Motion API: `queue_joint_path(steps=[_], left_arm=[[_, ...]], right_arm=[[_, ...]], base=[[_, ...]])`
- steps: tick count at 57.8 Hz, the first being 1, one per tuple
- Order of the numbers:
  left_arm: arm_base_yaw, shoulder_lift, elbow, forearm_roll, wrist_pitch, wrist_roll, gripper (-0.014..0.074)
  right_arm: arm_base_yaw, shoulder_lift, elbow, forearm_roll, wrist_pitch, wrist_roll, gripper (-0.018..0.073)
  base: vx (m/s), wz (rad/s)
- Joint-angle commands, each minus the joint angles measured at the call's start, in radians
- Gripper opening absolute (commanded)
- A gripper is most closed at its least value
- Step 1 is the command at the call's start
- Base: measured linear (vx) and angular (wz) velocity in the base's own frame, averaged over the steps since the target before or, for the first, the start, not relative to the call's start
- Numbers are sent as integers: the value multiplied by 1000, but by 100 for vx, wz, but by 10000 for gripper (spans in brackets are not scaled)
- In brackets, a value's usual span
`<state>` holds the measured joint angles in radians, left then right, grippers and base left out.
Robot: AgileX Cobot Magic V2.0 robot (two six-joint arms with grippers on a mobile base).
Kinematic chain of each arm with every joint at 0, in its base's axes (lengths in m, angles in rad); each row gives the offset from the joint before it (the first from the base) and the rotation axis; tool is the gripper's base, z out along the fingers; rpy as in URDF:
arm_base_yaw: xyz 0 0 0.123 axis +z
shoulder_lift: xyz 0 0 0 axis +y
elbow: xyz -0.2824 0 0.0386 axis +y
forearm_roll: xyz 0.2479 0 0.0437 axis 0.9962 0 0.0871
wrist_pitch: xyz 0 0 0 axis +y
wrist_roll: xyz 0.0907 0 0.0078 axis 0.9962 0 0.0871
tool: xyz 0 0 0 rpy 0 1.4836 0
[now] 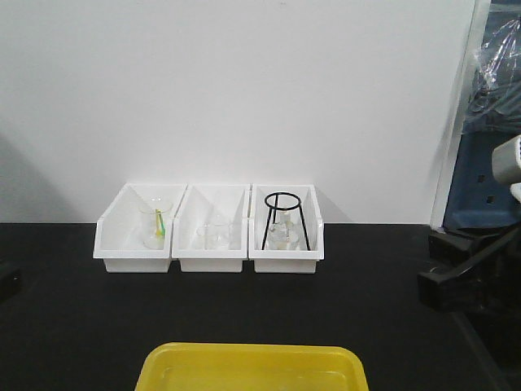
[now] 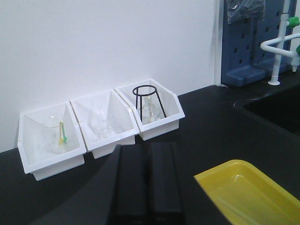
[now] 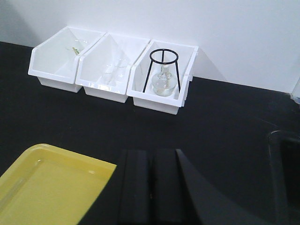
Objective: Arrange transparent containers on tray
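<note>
The yellow tray [image 1: 244, 352] lies at the table's front edge, with nothing clearly showing in it; its corner also appears in the left wrist view [image 2: 220, 169] and the right wrist view [image 3: 70, 155]. No slim test tube shows clearly. Clear glassware stands in the white bins: a beaker with a yellow-green stick [image 1: 155, 224], a small beaker [image 1: 214, 235] and a round flask [image 3: 164, 84] under a black ring stand [image 1: 284, 220]. My left gripper [image 2: 146, 144] and right gripper [image 3: 151, 151] are shut on nothing, well short of the bins.
Three white bins [image 1: 212, 261] stand side by side against the white wall. The table top is black. A blue pegboard and a white tap [image 2: 276, 44] are at the far right, beside a sunken sink [image 2: 276, 110]. The right arm's dark body [image 1: 460, 281] is at the right edge.
</note>
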<state>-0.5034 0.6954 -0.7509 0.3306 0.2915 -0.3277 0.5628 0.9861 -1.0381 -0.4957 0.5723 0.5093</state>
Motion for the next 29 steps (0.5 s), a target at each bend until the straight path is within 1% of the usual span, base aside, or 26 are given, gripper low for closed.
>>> queue_joint_path(steps=[1, 18, 23, 25, 29], left_arm=[[-2, -2, -27, 8, -70, -2, 34], [-2, -2, -27, 11, -68, -1, 35], [-2, -12, -4, 13, -72, -1, 34], [4, -23, 12, 19, -77, -9, 34], [30, -71, 71, 19, -99, -48, 34]], right_arm=[[-5, -16, -27, -23, -63, -8, 8], [-5, -16, -27, -23, -63, -8, 8], [-5, -16, -27, -23, -63, -8, 8], [-5, -16, -27, -23, -63, -8, 8], [-5, -16, -27, -23, -63, -8, 8]], base=[[0, 0], [0, 0], [0, 0], [0, 0], [0, 0]])
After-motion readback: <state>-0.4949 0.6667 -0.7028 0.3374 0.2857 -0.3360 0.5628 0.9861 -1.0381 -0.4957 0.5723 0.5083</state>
